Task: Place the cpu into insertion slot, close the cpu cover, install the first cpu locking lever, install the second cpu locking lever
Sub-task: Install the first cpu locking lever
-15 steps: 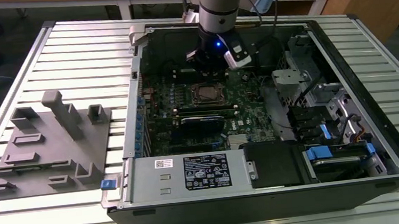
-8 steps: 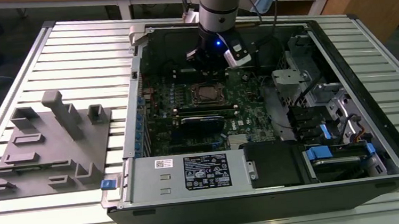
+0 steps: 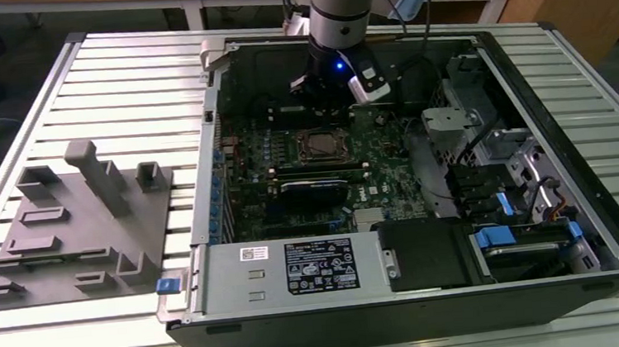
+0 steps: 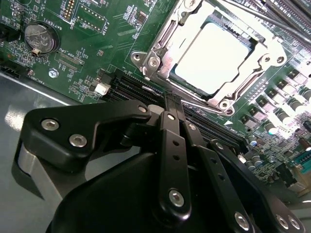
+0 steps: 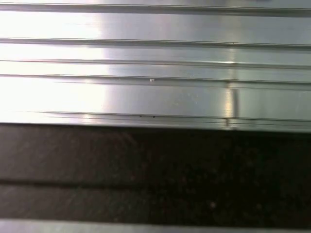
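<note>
In the exterior view, my end effector hangs inside the open computer case, near the cpu seated in its socket. In the second wrist view its fingers are together and empty, tips just beside the cpu cover framing the cpu. I judge a slip here could scrape the motherboard or memory slots. The first wrist view shows table slats.

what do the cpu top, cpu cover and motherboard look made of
The cpu top: likely metal, smooth pale silver that glares. The cpu cover: probably bare steel, thin shiny frame with bright edges. The motherboard: green lacquered circuit laminate, apparently, with fine traces.
</note>
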{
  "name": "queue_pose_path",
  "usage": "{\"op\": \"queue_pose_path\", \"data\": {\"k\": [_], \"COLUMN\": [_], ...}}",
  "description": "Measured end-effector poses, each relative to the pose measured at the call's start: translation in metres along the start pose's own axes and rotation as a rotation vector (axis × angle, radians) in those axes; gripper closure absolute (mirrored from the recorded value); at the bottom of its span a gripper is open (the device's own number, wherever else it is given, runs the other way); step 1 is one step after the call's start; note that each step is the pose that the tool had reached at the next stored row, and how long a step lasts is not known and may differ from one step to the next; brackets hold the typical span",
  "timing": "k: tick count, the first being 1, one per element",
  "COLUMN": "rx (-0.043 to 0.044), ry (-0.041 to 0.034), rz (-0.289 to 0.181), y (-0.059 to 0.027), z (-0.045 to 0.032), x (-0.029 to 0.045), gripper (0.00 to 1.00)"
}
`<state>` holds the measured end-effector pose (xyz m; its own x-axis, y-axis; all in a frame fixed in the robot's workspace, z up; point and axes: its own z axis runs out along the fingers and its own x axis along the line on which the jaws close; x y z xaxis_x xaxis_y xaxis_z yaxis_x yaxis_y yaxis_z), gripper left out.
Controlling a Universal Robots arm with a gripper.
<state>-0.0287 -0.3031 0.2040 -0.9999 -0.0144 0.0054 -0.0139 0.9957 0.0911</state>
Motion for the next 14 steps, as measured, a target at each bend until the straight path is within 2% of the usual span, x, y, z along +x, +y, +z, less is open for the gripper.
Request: {"op": "queue_pose_path", "data": {"k": [14], "rx": [0.0004], "ry": [-0.0014], "rz": [0.015], "y": [0.0001], "z": [0.0002], "x": [-0.0007], "gripper": [0.89]}}
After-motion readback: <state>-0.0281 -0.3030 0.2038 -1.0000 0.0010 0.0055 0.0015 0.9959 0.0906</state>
